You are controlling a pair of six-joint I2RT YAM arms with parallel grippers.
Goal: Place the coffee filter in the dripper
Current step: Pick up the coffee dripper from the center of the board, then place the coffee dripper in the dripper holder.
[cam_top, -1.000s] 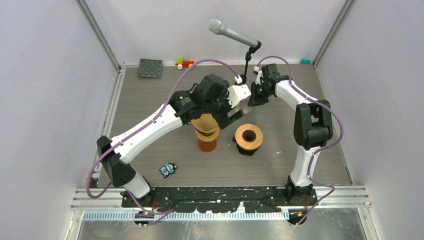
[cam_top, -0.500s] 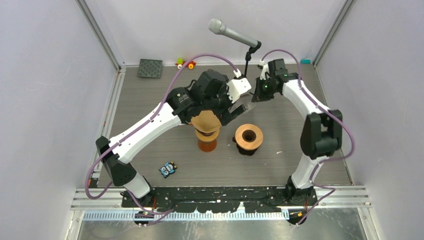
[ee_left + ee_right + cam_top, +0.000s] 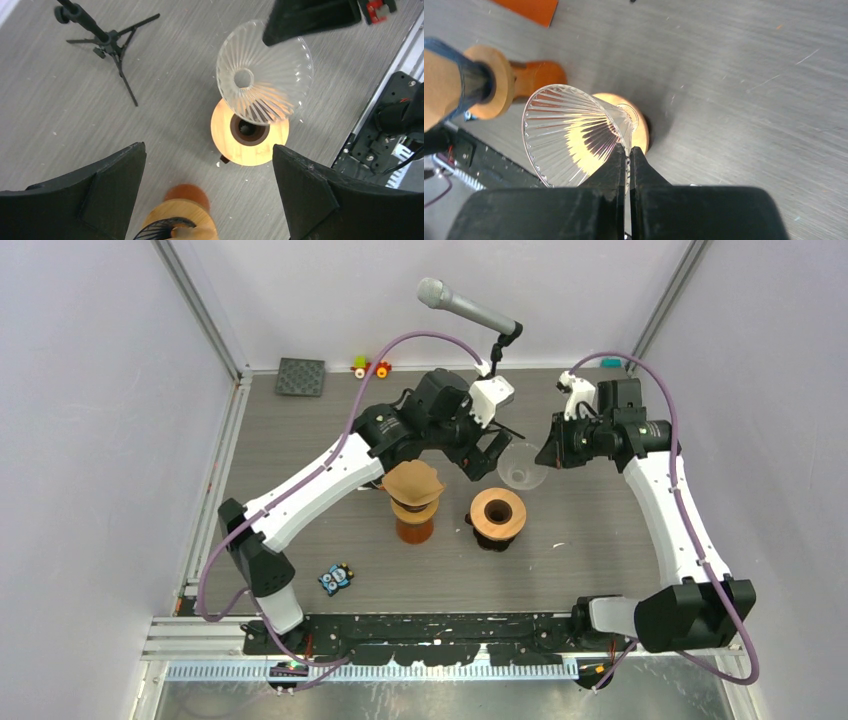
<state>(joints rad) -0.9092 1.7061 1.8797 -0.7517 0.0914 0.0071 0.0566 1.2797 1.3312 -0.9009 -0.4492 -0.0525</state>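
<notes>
— Grey plank table (image 3: 290,430), pale lilac walls: what's new on the bench?

— A pick-up. A second ago the right gripper was low over the table. Now the right gripper (image 3: 545,453) has come up with the clear ribbed dripper (image 3: 522,468), its fingers pressed together on the glass rim and the cone tilted in the air.

— And the other arm?

— The left gripper (image 3: 482,455) stands spread wide, holding nothing.

— Where is the coffee filter (image 3: 412,483)?

— Brown paper, sitting on top of the orange holder (image 3: 413,530), untouched, just left of the wooden ring (image 3: 497,515) and close under the left gripper.

— How far along, then?

— Early, by my reading. The dripper probably has to be seated in the wooden ring first, and it hangs near it on the far side, not yet over the hole. The free left gripper looks well placed to pick up the coffee filter.
</notes>
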